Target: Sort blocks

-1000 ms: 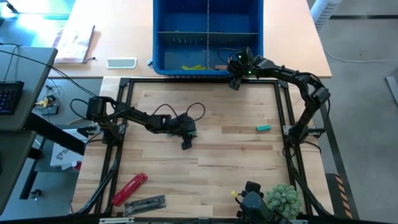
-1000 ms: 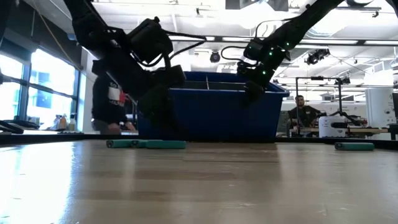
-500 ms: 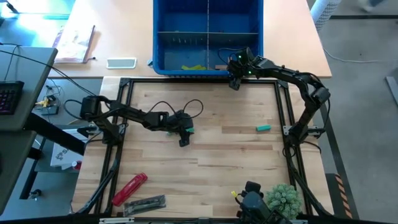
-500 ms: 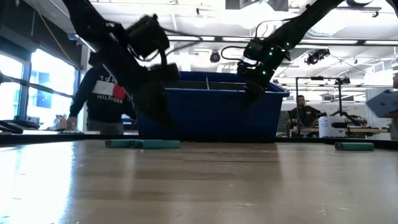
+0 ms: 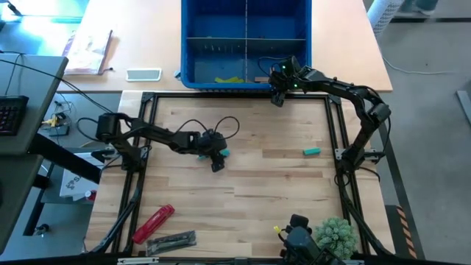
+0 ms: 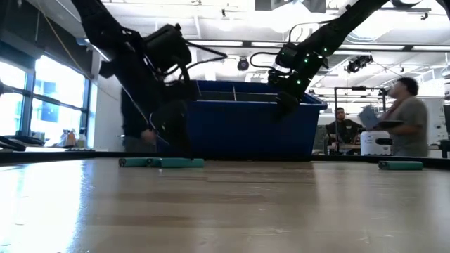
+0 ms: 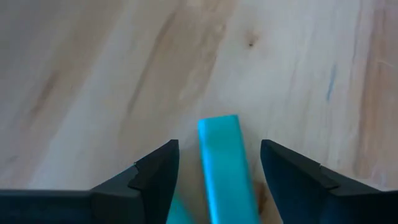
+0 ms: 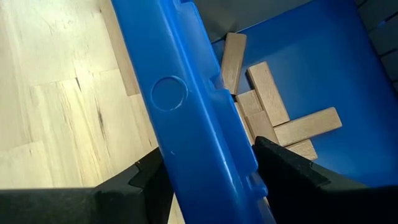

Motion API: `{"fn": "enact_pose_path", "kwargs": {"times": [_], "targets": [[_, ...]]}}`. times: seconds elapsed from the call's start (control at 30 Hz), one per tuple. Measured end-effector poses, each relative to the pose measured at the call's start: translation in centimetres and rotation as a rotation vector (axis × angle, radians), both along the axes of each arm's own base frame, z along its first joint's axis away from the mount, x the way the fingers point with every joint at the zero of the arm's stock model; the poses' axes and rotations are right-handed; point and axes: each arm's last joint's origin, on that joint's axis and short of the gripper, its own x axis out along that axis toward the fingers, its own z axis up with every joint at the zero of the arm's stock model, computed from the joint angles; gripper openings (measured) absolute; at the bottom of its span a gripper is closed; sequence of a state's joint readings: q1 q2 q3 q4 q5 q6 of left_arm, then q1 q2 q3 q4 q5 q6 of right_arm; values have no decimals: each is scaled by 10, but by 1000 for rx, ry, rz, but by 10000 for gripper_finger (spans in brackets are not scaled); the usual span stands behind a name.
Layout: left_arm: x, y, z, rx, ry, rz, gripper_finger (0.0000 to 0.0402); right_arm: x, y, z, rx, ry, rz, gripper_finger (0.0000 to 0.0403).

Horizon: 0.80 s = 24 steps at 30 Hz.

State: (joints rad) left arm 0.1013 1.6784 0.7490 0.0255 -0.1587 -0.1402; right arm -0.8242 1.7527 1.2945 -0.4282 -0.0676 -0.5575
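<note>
- Three teal blocks are seen on the bench: one (image 7: 224,168) lies between the spread fingers of the left claw (image 5: 218,157) (ungripped), another (image 5: 312,152) beside it, the third well apart.
- The right claw (image 5: 277,94), open and empty, is held over the blue bin's (image 8: 186,118) wall; tan blocks (image 8: 273,118) lie inside.

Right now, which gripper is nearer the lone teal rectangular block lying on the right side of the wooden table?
Right. The right gripper hangs at the blue bin's front wall, beyond the lone teal block; the left gripper is farther away, over another teal block.
</note>
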Motion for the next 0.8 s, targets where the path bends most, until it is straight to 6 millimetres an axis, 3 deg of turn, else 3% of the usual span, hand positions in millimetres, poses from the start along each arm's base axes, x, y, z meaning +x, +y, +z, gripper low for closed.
{"fn": "enact_pose_path", "kwargs": {"times": [0.37, 0.47, 0.67, 0.8], "targets": [[3, 0, -28, -27, 93, -35, 207, 0, 0, 0, 0, 0, 0, 194], [4, 0, -31, -32, 98, -60, 175, 0, 0, 0, 0, 0, 0, 194], [4, 3, -31, -50, 97, -59, 64, 0, 0, 0, 0, 0, 0, 194], [4, 5, -31, -41, 98, -71, 63, 0, 0, 0, 0, 0, 0, 194]]}}
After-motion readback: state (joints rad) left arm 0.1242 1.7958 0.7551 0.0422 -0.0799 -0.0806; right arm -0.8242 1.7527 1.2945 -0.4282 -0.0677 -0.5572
